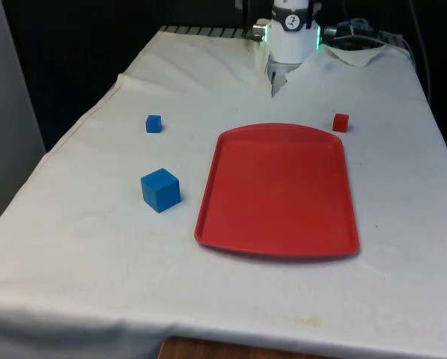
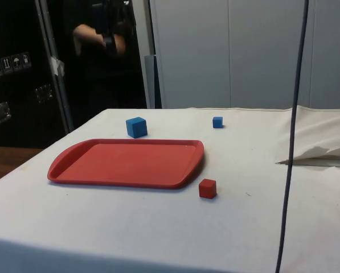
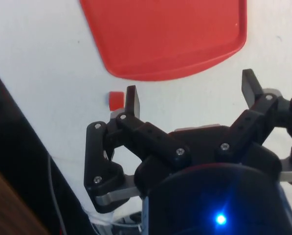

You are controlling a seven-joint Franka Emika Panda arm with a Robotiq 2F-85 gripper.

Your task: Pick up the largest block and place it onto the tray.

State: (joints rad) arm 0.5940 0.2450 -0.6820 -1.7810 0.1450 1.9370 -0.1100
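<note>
The hand [image 3: 190, 95] hung spread wide with nothing between its fingers, high above the far end of the tabletop [image 1: 81, 247], close to the robot's base. In the wrist view its two fingertips [image 3: 131, 98] framed bare cloth, with the far edge of the red tray [image 3: 165, 39] ahead of them and the small red block [image 3: 116, 101] just beside one fingertip.

The big blue block [image 1: 160, 189] — the largest of the three — sat on the cloth towards the front view's left, just beside the tray's left edge but not touching it, and nearer the front camera than the small blue block [image 1: 153, 123]. From the hand it lay well apart: out across the tabletop, away from the robot, about level with the tray's middle and off to the tray's left side. In my judgement the coming reach turned on that diagonal. The block was a cube, so it had no long axis to favour, though it stood slightly turned against the tray's edge.

In the side view a person's arm [image 2: 98, 37] showed in the dark behind the table
</note>
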